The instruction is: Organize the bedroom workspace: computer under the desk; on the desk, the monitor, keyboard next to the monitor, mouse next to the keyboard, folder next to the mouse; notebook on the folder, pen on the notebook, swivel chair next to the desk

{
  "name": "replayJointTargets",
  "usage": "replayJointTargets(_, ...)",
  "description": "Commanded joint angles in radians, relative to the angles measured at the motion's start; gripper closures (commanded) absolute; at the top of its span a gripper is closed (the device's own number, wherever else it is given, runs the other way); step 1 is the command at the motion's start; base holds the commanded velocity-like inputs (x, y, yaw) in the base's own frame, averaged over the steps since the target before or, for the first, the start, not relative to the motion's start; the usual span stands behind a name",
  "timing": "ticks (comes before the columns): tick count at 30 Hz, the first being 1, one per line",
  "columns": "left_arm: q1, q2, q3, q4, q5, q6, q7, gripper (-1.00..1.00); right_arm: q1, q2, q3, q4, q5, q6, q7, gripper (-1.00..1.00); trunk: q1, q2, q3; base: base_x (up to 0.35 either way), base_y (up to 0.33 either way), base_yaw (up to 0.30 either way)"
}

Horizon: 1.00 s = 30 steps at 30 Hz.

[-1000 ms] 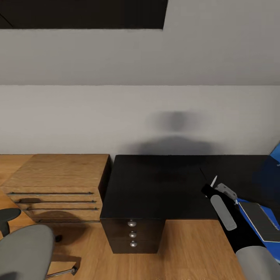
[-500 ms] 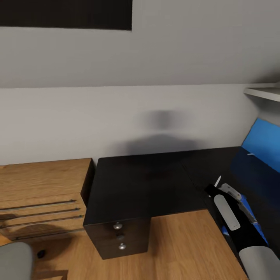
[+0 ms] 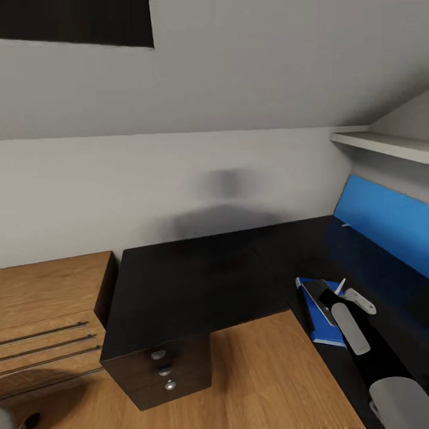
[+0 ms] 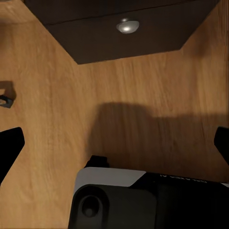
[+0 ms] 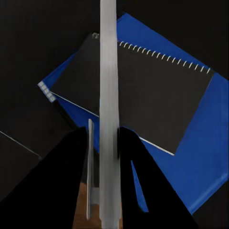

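Now my head has turned right, so the folder (image 3: 326, 333) shows. My right claw (image 5: 109, 143) is clamped on the pen (image 5: 108, 95), above the notebook (image 5: 143, 90) lying on that folder, on the black worktop (image 3: 190, 280). My left claw (image 4: 114, 143) hangs wide apart over the floor (image 4: 143, 95).

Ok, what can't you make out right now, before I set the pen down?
1. Head view: the right arm covers most of the folder and notebook; the pen is just a tip.
2. Head view: the desk is cut by the right edge; what lies there is unknown.
3. Right wrist view: the right claw and pen hide a strip of notebook; the pen's height above it is unclear.
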Motion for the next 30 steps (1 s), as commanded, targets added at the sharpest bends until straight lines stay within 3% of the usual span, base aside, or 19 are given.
replayJointTargets(1, 0.000, 0.000, -0.002, -0.003, 0.009, 0.004, 0.007, -1.00, -0.001, 0.000, 0.000, 0.002, -0.004, -0.001, -0.004, 1.00, 0.000, -0.002, -0.001, 0.000, 0.000, -0.290)
replayJointTargets(9, 0.001, -0.001, -0.002, -0.003, 0.009, 0.004, 0.008, -1.00, -0.002, 0.003, 0.010, 0.014, -0.001, -0.027, -0.002, 1.00, 0.000, -0.002, -0.001, 0.000, 0.000, -0.103)
replayJointTargets(18, 0.000, 0.000, -0.002, -0.003, 0.009, 0.004, 0.007, -1.00, -0.002, 0.004, 0.013, 0.014, -0.001, -0.028, 0.060, 1.00, 0.000, -0.002, -0.001, 0.002, -0.002, -0.004)
replayJointTargets(24, 0.001, 0.001, 0.000, -0.003, 0.009, 0.004, 0.007, -1.00, -0.002, 0.002, 0.009, 0.018, 0.001, -0.030, 0.065, 1.00, 0.000, -0.002, -0.001, 0.213, -0.106, 0.000)
replayJointTargets(28, 0.001, -0.002, -0.004, -0.003, 0.006, 0.004, 0.007, -1.00, -0.005, 0.001, 0.007, 0.081, 0.004, -0.030, 0.065, 1.00, 0.000, -0.002, -0.001, 0.077, -0.053, 0.000)
replayJointTargets(30, 0.001, -0.003, -0.008, -0.003, 0.005, 0.004, 0.007, -1.00, -0.018, 0.002, 0.008, 0.160, 0.048, -0.058, 0.085, 1.00, 0.000, -0.002, -0.001, 0.022, -0.015, 0.000)
